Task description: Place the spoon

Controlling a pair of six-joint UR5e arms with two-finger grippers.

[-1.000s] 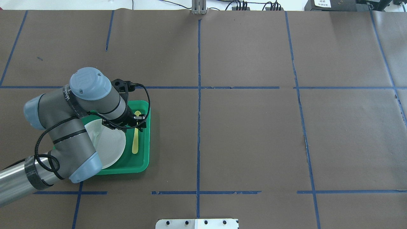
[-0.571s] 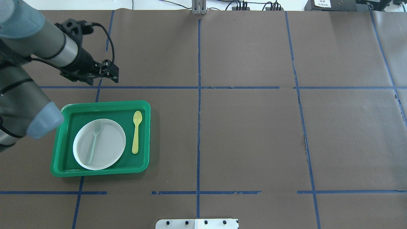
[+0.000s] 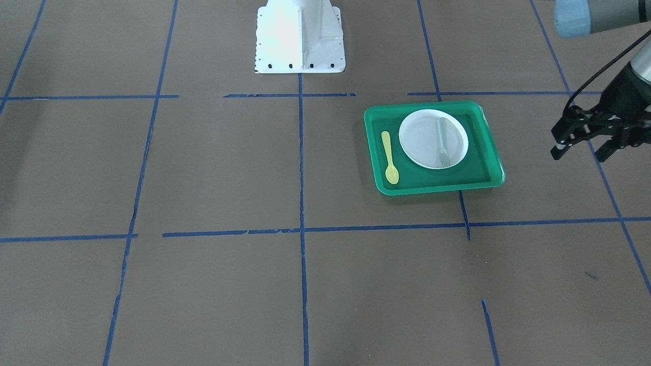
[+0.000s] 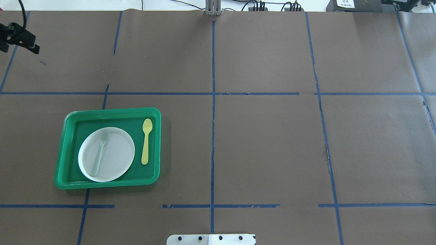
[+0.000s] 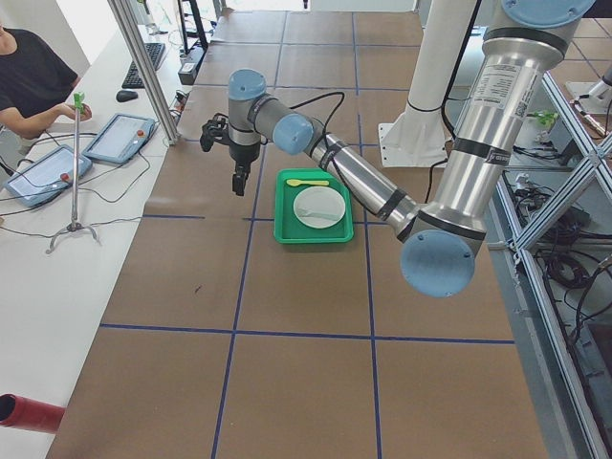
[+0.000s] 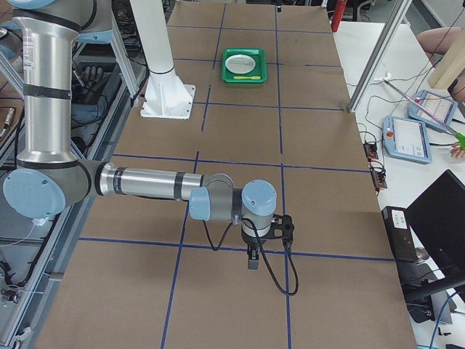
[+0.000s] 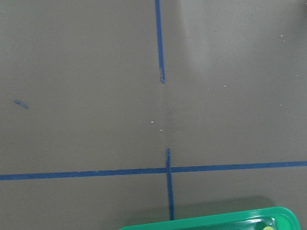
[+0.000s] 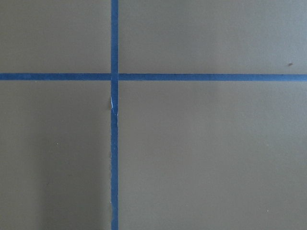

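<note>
The yellow spoon (image 4: 146,141) lies flat in the green tray (image 4: 155,146), along its right side next to the white plate (image 4: 115,156). Nothing touches it. It also shows in the front view (image 3: 390,157). A pale fork (image 4: 100,151) lies on the plate. My left gripper (image 3: 580,151) is open and empty. It hangs above the bare table, well clear of the tray, at the far left edge of the overhead view (image 4: 18,47). My right gripper (image 6: 252,258) shows only in the right side view, far from the tray, and I cannot tell whether it is open.
Brown paper with blue tape lines (image 4: 213,102) covers the table. The robot's white base plate (image 3: 300,35) stands at the near middle edge. The left wrist view shows the tray's rim (image 7: 216,221) at the bottom. The right wrist view shows only tape lines (image 8: 114,120).
My left gripper has moved from just over the spoon in the tray to the far left corner of the table. The spoon, plate and fork have not moved.
</note>
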